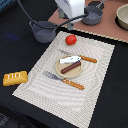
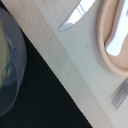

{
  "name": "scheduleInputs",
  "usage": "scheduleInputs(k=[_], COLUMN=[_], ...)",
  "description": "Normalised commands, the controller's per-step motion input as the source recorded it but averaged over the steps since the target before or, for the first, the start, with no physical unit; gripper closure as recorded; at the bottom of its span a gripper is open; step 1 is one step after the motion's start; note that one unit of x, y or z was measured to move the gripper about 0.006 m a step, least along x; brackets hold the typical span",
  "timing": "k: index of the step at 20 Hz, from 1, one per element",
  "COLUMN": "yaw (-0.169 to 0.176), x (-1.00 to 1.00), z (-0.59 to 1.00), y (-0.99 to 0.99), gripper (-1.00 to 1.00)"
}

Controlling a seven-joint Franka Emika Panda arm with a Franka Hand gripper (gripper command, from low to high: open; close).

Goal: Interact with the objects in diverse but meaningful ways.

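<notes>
1. Nearest, off the placemat (image 1: 70, 75) on the dark counter (image 1: 15, 45): yellow bread loaf (image 1: 15, 78);
2. On the placemat: fork (image 1: 62, 80), plate (image 1: 70, 67) bearing sausage (image 1: 70, 67) and pale flat piece (image 1: 69, 59), knife (image 1: 80, 56);
3. Beyond the plate: red tomato (image 1: 71, 39);
4. Past the placemat: grey pots (image 1: 44, 31), arm above; gripper state impossible to tell.

— What colours are showing under the arm?

— A cream placemat (image 1: 95, 80) with a fine woven stripe is lying on a black table (image 1: 15, 40). A tan plate (image 1: 75, 71) is carrying a brown sausage (image 1: 70, 68) and a pale silvery flat piece (image 1: 69, 59).

— And off to the sides?

— A red tomato (image 1: 71, 39), a yellow scored bread loaf (image 1: 15, 78), dark grey pots (image 1: 44, 31), orange-handled utensils (image 1: 74, 84); the wrist view's blurred pot rim (image 2: 20, 75) is looking bluish-grey, perhaps.
</notes>
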Motion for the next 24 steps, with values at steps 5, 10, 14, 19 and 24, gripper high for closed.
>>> scheduleInputs(k=[5, 10, 14, 19, 24], yaw=[-0.035, -0.038, -0.051, -0.035, -0.003], x=[0.44, 0.65, 0.51, 0.28, 0.06], z=[-0.13, 0.00, -0.07, -0.14, -0.21], y=[0.37, 0.63, 0.60, 0.29, 0.01], gripper=[-1.00, -1.00, -1.00, -1.00, -1.00])
